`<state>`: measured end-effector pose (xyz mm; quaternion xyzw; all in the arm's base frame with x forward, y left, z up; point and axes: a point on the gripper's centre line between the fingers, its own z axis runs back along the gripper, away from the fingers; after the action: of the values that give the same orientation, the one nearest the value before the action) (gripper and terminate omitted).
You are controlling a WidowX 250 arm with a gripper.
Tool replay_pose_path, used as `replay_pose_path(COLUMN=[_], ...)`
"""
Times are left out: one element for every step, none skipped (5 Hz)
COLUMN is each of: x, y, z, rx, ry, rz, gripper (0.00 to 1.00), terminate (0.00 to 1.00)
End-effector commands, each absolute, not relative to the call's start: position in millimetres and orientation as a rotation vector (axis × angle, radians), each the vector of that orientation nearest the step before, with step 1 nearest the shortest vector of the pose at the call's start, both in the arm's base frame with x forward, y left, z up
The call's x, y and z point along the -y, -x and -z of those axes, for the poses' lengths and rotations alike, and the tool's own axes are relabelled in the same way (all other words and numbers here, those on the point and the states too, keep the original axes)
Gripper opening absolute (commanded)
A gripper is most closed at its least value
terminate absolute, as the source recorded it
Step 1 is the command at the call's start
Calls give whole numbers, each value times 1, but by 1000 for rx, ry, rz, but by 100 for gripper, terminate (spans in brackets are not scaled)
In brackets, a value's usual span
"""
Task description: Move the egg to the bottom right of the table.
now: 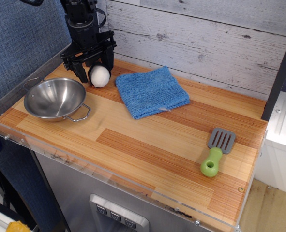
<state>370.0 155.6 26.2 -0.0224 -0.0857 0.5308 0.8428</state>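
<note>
The egg (100,76) is a small white ball lying on the wooden table (147,140) at the back left, just left of the blue cloth. Its black band is mostly hidden from this side. My gripper (94,70) is black and comes down from above. It is open, with one finger (79,73) left of the egg and the other (109,62) behind it to the right, so the jaws straddle the egg. I cannot tell whether the fingers touch it.
A steel bowl (55,99) stands at the front left, close to the egg. A blue cloth (151,92) lies in the middle back. A spatula with a green handle (215,152) lies at the right. A whitewashed board wall runs behind.
</note>
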Motion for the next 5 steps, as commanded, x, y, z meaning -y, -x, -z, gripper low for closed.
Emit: replay_pose_path(x=[-161, -161, -163, -170, -171], y=[-371, -370, -370, -372, -373], z=[-43, -44, -51, -76, -111], rx=[242, 247, 247, 314, 387], ry=[34, 37, 44, 47, 57], rz=[-1118, -1119, -1121, -1146, -1160], gripper=[0, 0, 0, 0, 0], terminate=[0, 0, 0, 0, 0])
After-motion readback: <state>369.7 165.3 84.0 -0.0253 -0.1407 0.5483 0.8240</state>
